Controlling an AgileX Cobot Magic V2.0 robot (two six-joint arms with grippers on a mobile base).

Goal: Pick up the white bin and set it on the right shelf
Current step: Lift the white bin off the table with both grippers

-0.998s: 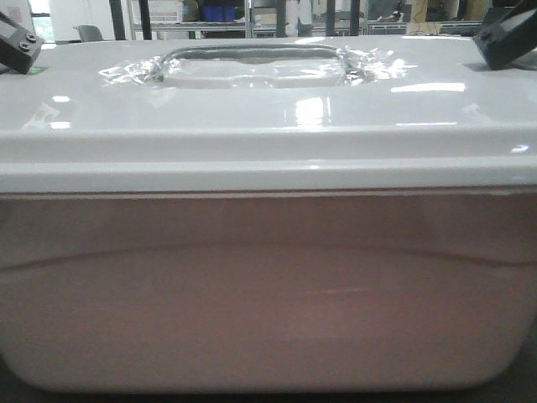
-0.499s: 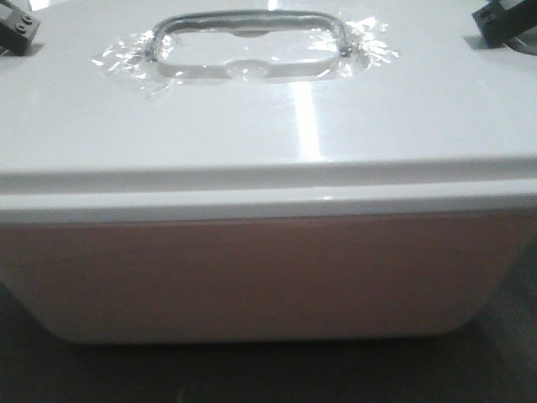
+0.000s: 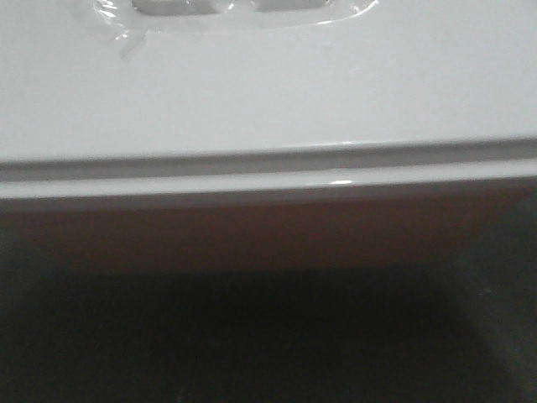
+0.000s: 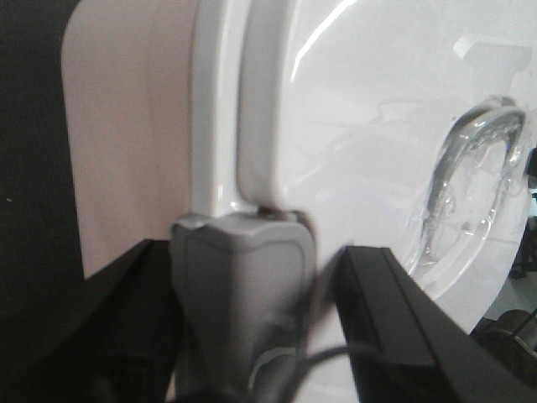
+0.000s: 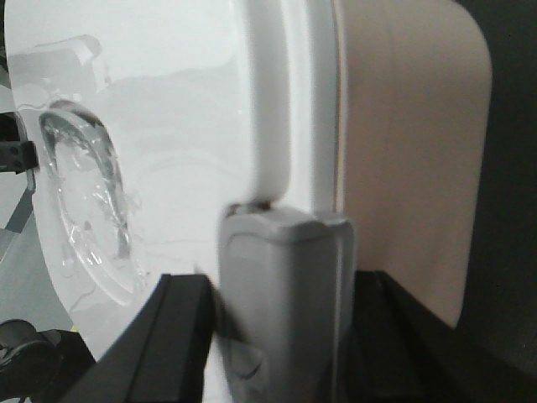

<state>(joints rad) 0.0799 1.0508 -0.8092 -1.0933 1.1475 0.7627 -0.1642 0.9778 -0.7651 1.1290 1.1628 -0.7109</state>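
Bin (image 3: 268, 101), lid on, rim between both grippers' fingers (image 4: 394, 319).

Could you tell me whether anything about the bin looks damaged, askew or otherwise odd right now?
Only one thing: crinkled clear film or tape sits around the recessed handle in the bin's lid, wrinkled and glinting unevenly. The lid seats evenly along the rim, with no visible cracks or spills. A grey latch sits at each end.

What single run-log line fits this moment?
white bin: lifted | left gripper: at bin's end latch | right gripper: same, opposite end | shelf: unseen
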